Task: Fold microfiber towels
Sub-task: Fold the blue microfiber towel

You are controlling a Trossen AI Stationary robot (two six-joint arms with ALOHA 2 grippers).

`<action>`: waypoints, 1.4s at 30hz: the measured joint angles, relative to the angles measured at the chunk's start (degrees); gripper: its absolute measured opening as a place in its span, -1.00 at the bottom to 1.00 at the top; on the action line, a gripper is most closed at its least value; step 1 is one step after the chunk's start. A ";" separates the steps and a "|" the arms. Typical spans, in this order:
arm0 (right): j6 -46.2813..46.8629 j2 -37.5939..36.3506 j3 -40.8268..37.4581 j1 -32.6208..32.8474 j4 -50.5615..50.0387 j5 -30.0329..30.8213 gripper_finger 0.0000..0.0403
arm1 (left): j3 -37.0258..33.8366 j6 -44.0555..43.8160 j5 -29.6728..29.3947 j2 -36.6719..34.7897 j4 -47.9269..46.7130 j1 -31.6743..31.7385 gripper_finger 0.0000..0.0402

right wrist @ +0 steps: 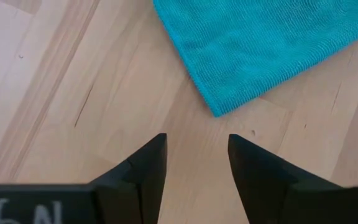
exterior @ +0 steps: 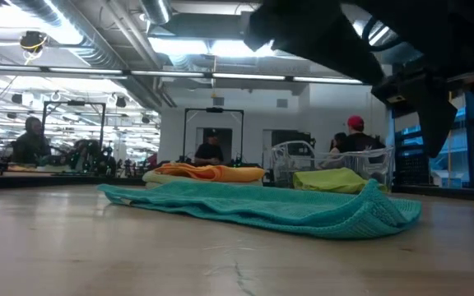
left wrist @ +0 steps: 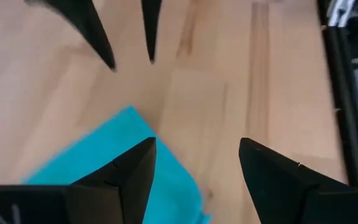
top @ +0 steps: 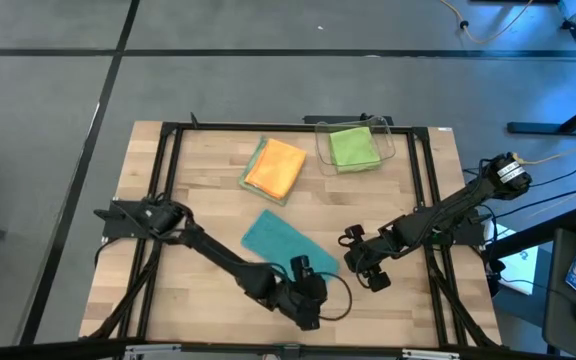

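The teal towel (top: 286,243) lies flat on the table (top: 198,200), with the left gripper (top: 304,272) open above its near corner and the right gripper (top: 361,263) just beside it, apparently open and empty.

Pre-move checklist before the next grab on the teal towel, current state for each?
1. Left tool open and empty: ok, fingers apart with nothing between them.
2. Right tool open and empty: ok, bare wood shows between its fingers.
3. Teal towel lying flat: not ok, low view shows one end bunched up.
4. Teal towel clear of other cloths: ok, orange towel sits apart, farther back.
5. Lime towel out of the way: ok, it is in the clear bin.
6. Right tool lined up with a corner: ok, a teal corner lies just ahead of its fingers.
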 joint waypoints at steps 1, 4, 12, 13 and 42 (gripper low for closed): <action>0.16 0.00 0.00 0.00 -0.02 0.02 -0.14 | 1.54 0.82 -1.40 0.64 -2.06 -0.04 0.12; 1.50 0.00 0.00 0.00 0.06 0.01 -0.14 | 3.41 1.27 -3.14 2.29 -7.52 0.04 0.12; -0.26 0.00 0.00 -0.02 0.19 0.04 -0.14 | 0.57 0.75 -3.13 2.45 -7.15 -1.59 0.10; -1.62 0.00 0.00 -0.02 0.44 0.02 -0.14 | -0.31 0.69 -3.09 2.47 -6.75 -1.84 0.10; -15.30 6.18 -0.02 0.10 8.10 0.00 -0.14 | -9.20 11.63 -6.00 5.34 8.55 -3.11 0.09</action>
